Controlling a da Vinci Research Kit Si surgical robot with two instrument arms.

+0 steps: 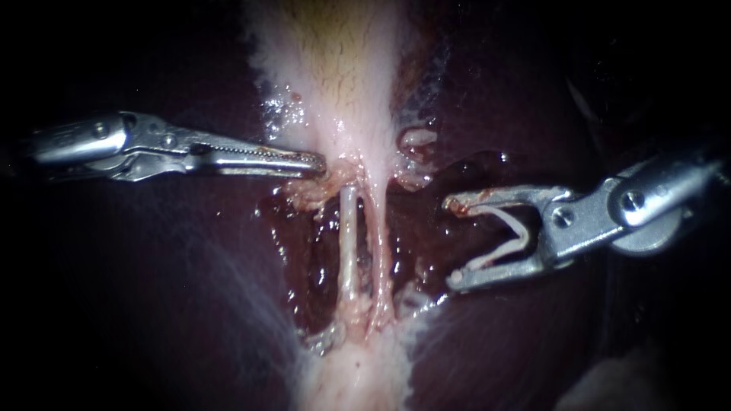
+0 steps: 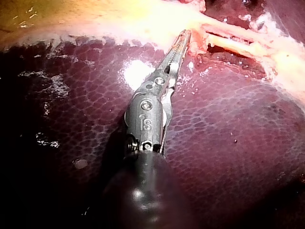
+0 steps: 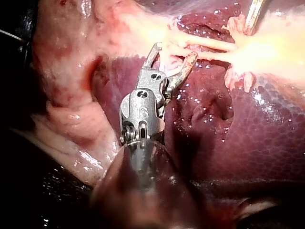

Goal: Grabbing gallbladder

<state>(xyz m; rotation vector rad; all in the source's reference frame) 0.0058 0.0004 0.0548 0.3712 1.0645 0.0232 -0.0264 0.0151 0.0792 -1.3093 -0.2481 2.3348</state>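
Nearest: pale tissue band (image 1: 354,377) running up btwn dark lobes of liver (image 1: 152,304). Just beyond, two pale tubes (image 1: 348,236) lie side by side in a wet red pocket, running near to far. To their right & apart from both is the right instrument (image 1: 451,243), jaws spread wide w/ an open, pale V-shaped clip btwn them. Right wrist view agrees: tips just short of the tubes. Slightly farther, on the left, is the left instrument (image 1: 316,162), jaws pressed together, tip against frayed tissue where the tubes meet the gallbladder (image 1: 335,68). Left wrist view shows the same; can't tell if any tissue is pinched. Gallbladder lies farthest, centre, pale yellowish, widening away.
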